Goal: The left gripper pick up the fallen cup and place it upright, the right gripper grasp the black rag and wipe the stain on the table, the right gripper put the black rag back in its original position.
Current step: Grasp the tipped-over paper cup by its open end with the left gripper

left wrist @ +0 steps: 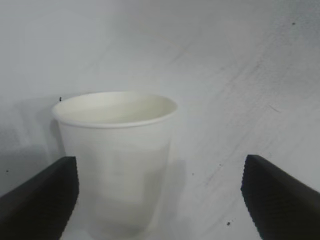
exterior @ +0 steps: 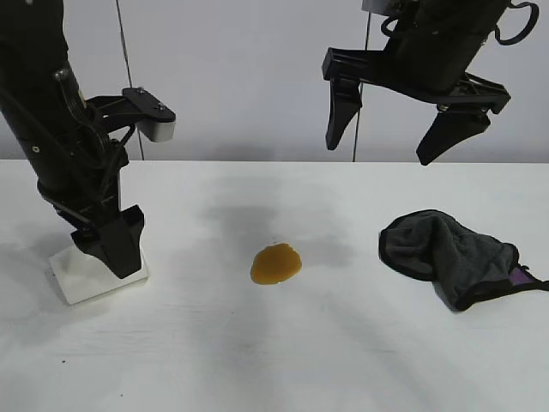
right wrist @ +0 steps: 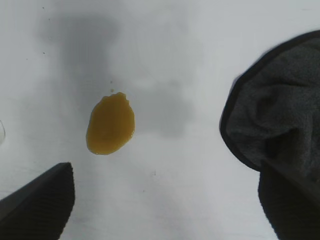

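Note:
The white cup (exterior: 86, 276) lies on its side at the left of the table (exterior: 300, 360). My left gripper (exterior: 111, 262) is lowered over it, open, its black fingers (left wrist: 40, 200) standing either side of the cup (left wrist: 117, 165) without closing on it. The amber stain (exterior: 276, 263) sits mid-table. To its right, the black rag (exterior: 455, 257) lies crumpled with a purple patch at its far end. My right gripper (exterior: 377, 153) hangs high above the gap between stain and rag, open and empty. Its wrist view shows the stain (right wrist: 110, 125) and the rag (right wrist: 280, 125) below the gripper (right wrist: 165, 180).
A thin dark seam runs down behind the left arm in the grey wall. Bare white tabletop stretches in front of the stain and between the stain and the rag.

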Robot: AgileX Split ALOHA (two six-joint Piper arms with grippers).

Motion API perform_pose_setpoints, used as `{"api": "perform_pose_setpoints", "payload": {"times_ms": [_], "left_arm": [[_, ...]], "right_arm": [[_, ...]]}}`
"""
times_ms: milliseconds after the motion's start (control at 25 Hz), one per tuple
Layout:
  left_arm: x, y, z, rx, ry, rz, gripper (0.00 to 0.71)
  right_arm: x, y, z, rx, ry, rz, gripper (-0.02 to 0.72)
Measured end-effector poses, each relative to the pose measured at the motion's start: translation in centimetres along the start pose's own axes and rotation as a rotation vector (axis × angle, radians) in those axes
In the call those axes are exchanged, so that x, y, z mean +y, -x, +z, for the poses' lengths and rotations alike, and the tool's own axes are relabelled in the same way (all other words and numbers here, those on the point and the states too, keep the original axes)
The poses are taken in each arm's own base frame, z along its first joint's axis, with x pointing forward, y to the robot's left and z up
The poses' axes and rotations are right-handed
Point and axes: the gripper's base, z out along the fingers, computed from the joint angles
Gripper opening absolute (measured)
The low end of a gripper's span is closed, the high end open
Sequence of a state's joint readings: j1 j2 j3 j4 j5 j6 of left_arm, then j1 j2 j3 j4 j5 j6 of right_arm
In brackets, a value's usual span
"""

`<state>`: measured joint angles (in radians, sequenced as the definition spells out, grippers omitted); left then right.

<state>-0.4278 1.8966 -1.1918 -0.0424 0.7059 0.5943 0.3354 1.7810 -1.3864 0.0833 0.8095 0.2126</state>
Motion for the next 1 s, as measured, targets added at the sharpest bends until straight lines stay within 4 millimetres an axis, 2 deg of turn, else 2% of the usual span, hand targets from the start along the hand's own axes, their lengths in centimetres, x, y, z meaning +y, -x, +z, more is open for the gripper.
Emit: {"api": "perform_pose_setpoints", "payload": {"times_ms": [320, 440, 1000], "left_arm": [[-0.2, 0.0, 2.2, 0.026, -0.046, -0.021, 0.640], [-0.1, -0.1, 2.4, 0.027, -0.047, -0.008, 0.640], [-0.5, -0.5, 2.3, 0.056, -0.108, 0.287, 0.640]], "right_arm": [[0.0, 0.0, 0.0, 0.003, -0.002, -0.006, 0.694], [0.0, 0.0, 0.0, 0.003, -0.002, -0.009, 0.694], [0.0, 0.0, 0.0, 0.003, -0.001, -0.025, 0.694]]}}
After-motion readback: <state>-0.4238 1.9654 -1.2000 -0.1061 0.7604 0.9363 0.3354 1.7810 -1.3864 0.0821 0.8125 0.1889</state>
